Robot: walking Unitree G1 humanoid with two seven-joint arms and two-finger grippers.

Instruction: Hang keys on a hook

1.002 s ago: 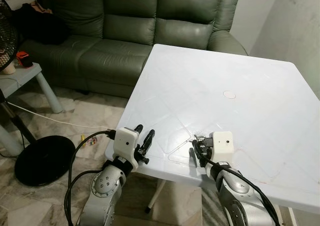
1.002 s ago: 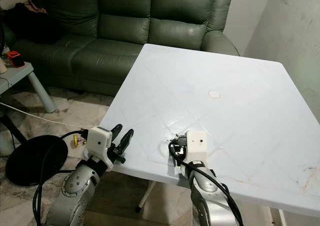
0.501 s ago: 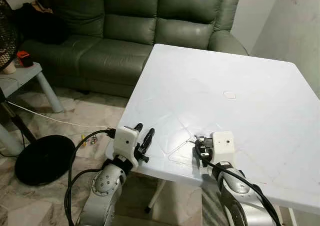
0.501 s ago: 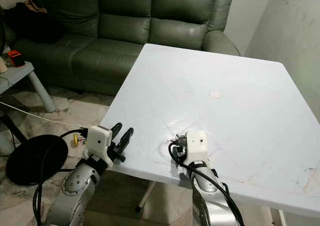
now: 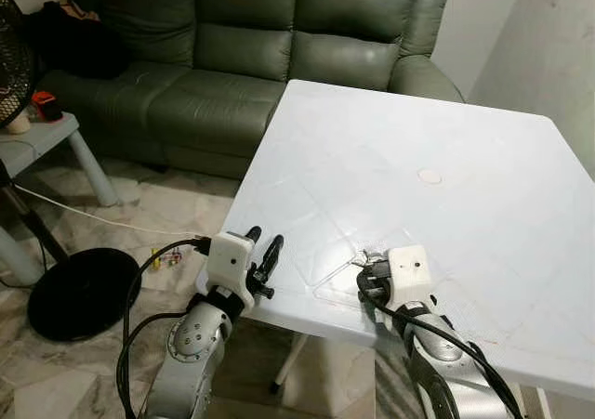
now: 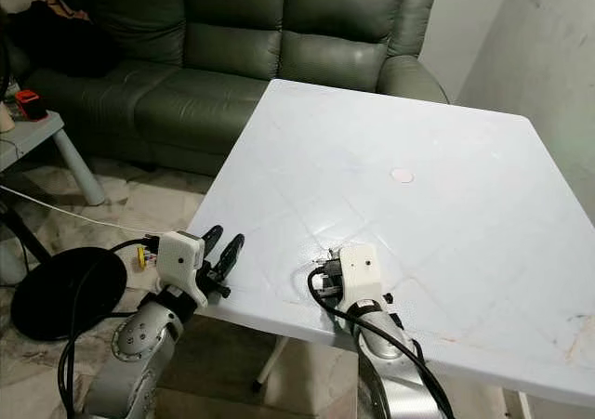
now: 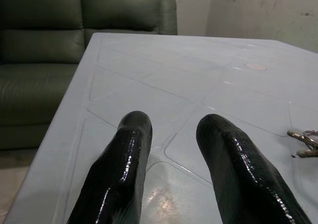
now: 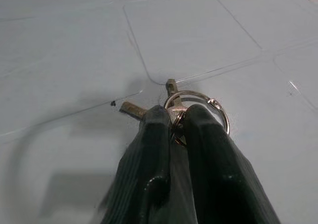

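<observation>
A small bunch of metal keys on a ring lies on the white table close to its front edge. My right gripper is shut on the keys, with the ring and two key tips sticking out past the fingertips. In the left eye view the right gripper sits low over the table's front edge. My left gripper hovers open at the table's front left corner, holding nothing. In the left wrist view the keys show off to the side of the left gripper.
A dark green leather sofa stands behind the table. On the floor to the left are a fan's black round base, a white cable and a small pale side table. A wall runs along the right.
The right gripper has turned slightly in place, still pinching the keys. The left gripper has barely moved and stays open.
</observation>
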